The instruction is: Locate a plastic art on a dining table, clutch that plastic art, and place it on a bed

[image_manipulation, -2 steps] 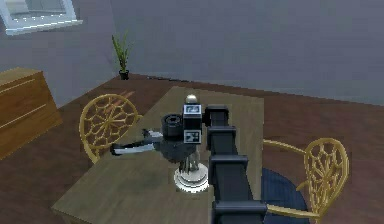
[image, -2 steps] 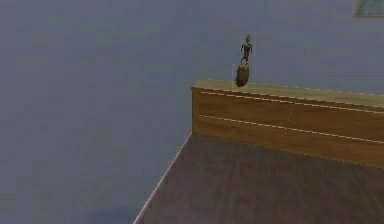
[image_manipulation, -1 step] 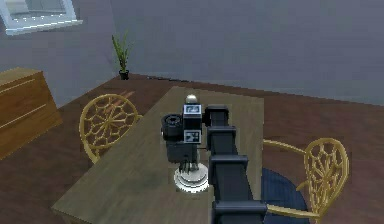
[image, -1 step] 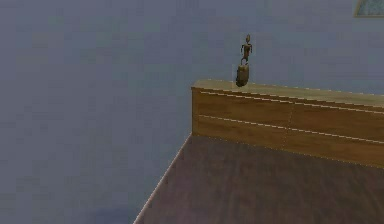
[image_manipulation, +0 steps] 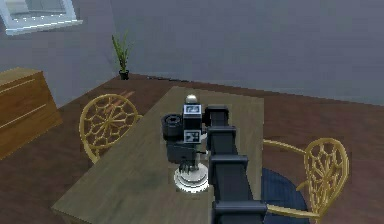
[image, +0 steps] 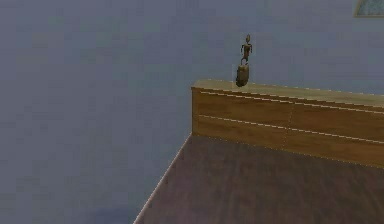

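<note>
Arm side view | wooden dining table (image_manipulation: pixel 115 185) | dark floor (image_manipulation: pixel 300 112), grey wall (image_manipulation: pixel 250 40) | pincer (image_manipulation: pixel 183 150) hold: cannot tell

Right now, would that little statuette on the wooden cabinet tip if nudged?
It would probably tip easily: the statuette is tall and thin on a small rounded base. It stands near one end of the wooden cabinet, so a push might send it off. It looks stiff.
</note>
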You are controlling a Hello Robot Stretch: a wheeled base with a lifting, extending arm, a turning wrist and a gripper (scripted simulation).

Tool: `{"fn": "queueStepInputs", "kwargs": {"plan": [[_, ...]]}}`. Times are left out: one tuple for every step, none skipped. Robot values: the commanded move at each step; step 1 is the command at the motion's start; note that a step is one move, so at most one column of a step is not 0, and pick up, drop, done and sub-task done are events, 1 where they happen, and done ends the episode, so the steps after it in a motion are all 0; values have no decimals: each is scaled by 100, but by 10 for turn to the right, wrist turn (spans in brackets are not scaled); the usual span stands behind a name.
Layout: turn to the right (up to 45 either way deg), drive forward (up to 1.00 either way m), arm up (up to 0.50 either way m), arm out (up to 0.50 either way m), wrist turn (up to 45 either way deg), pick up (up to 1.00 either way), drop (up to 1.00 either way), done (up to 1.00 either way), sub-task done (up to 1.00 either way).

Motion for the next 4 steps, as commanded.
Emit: {"fn": "queueStepInputs", "kwargs": {"plan": [[0,0,0,0,0,100,0,0,0],[0,0,6,0,0,0,0,0,0],[0,0,0,0,-450,0,0,0,0],[0,0,0,0,-450,0,0,0,0]]}}
